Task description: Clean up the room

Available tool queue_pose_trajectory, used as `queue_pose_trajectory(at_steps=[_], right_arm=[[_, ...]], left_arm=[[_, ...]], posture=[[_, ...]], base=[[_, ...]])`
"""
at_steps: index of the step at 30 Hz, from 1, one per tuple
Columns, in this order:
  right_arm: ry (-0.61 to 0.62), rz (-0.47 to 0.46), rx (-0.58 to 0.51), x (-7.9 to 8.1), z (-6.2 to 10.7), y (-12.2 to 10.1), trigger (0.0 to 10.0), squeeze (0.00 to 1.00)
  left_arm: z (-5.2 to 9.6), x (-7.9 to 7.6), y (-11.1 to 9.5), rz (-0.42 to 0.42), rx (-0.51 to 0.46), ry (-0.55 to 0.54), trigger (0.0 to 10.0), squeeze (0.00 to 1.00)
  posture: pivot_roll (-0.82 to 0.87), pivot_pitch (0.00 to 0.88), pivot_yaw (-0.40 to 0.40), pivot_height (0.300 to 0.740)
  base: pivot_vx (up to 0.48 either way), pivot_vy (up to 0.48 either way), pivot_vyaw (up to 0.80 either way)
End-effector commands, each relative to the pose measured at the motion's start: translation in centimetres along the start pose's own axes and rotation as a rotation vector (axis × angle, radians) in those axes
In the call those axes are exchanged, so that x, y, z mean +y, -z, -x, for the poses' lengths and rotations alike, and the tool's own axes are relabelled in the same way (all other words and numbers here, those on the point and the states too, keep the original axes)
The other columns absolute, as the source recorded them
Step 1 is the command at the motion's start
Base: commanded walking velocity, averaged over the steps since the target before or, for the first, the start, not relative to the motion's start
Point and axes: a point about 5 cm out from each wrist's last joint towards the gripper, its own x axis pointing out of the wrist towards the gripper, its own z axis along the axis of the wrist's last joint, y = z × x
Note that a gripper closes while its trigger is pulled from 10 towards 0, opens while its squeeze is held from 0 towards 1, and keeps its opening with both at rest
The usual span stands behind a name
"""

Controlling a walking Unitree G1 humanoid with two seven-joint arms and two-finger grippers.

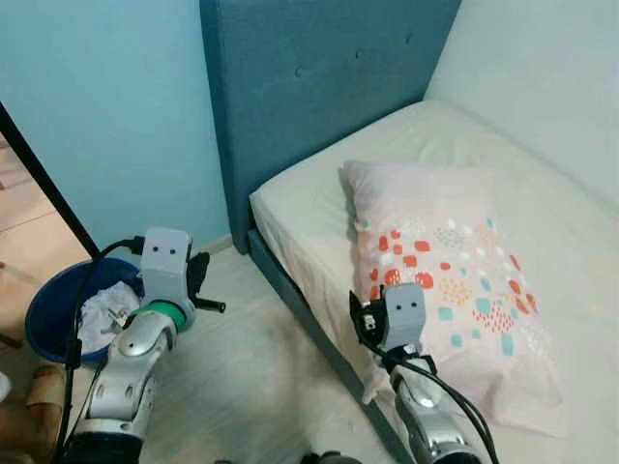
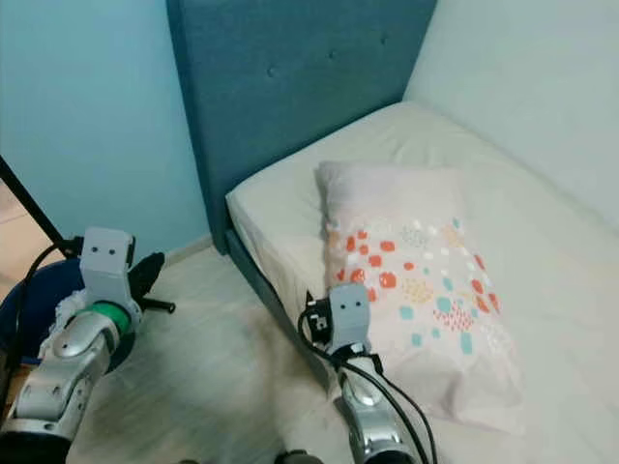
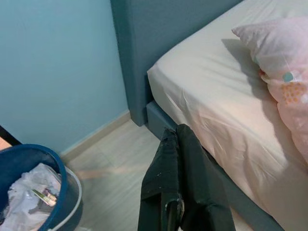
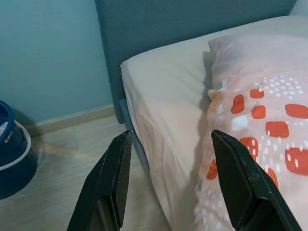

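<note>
1. Pale blue walls (image 1: 106,116) meet at a corner behind a bed (image 1: 309,222) with a teal, button-tufted fabric headboard (image 1: 319,77) and a cream fitted sheet, lightly creased along its near edge.
2. Light wood-grain flooring (image 1: 251,367) runs beside the teal bed frame.
3. On the mattress lies a soft rectangular pillow (image 1: 435,280), pale pink with red, orange and turquoise blotches. Its long axis runs from the headboard end down toward the foot of the bed, and its near lower corner hangs a little over the bed's edge.
4. A round dark-blue bin (image 1: 58,309) stands on the floor near the wall, well apart from the bed, holding crumpled white paper or wrappers (image 1: 106,314).
5. The left claw (image 3: 175,192) hangs over the floor between bin and bed, its two black fingers pressed together with nothing between them.
6. The right claw (image 4: 171,178) is at the bed's edge just beside the pillow, its flat black fingers (image 4: 238,183) spread wide apart and empty, one in front of the pillow's patterned face, the other over the floor.
</note>
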Motion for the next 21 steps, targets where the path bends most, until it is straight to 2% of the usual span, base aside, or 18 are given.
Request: queue_pose_trajectory(at_steps=[1,21], right_arm=[[-0.004,0.004,0.005,-0.01,0.17,0.11,10.0,0.00],[-0.005,0.007,0.013,-0.19,0.19,0.18,10.0,0.00]], left_arm=[[-0.08,0.04,0.35,-0.006,0.006,-0.017,10.0,0.00],[-0.31,-0.01,0.76,-0.026,-0.005,-0.049,10.0,0.00]], posture=[[0.02,0.071,0.018,0.740],[0.02,0.065,0.019,0.740]], base=[[0.319,0.000,0.00],[0.277,0.000,0.00]])
